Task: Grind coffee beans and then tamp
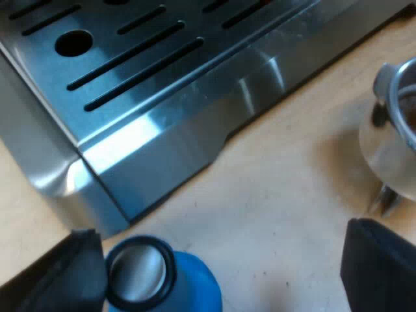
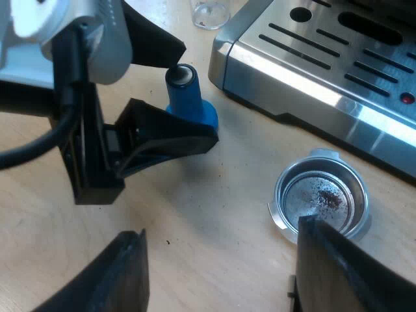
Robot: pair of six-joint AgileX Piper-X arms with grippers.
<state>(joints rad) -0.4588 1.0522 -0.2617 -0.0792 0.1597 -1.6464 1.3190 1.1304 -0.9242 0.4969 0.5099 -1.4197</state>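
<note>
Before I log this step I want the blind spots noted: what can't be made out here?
Holder handle: behind the right tool in the right wrist view, cut by the edge in the left.
Tamper base: covered by the left tool in the right wrist view, cut by the edge in the left.
Glass: cut by the edge, right wrist view; contents unreadable.
</note>
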